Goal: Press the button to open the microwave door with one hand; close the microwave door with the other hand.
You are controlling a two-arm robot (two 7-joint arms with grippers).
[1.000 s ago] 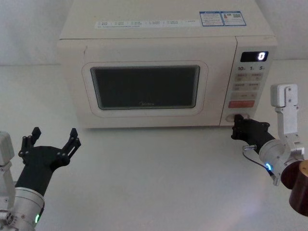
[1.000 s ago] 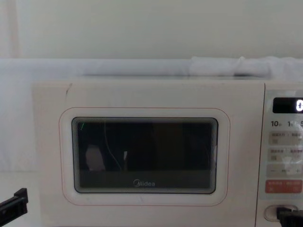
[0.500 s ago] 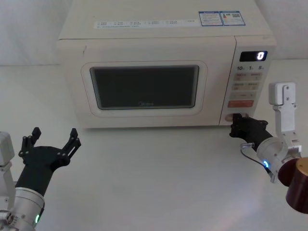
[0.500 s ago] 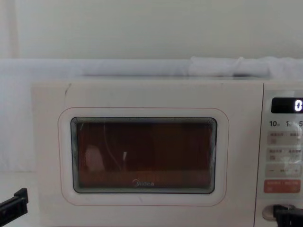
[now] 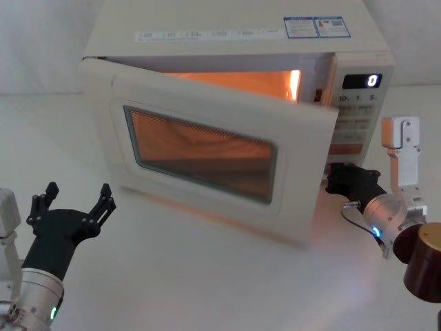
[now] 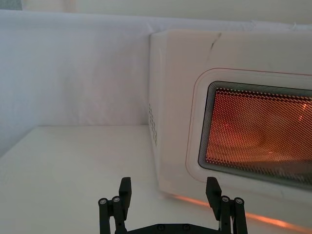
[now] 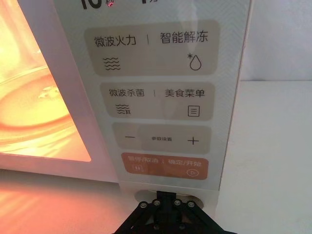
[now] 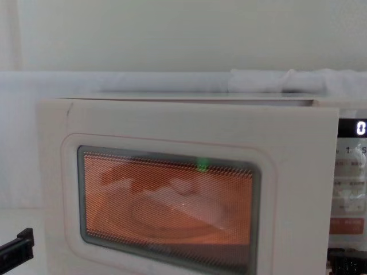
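The cream microwave stands at the back of the table, lit orange inside. The microwave door hangs partly open, hinged on its left side, with its free edge swung out toward me. It also shows in the chest view and the left wrist view. My right gripper is shut, its tip against the button at the bottom of the control panel; the gripper hides most of the button. My left gripper is open, low at the front left, well short of the door; its fingers hold nothing.
The door's free edge reaches out over the white table, close to my right gripper. An orange-red key sits just above the button. White cloth backs the table. My right arm's brown cylinder is at the right edge.
The microwave door has sprung open and swung out toward me, and the inside now glows bright orange. My right gripper stays at the button. The left gripper has not moved.
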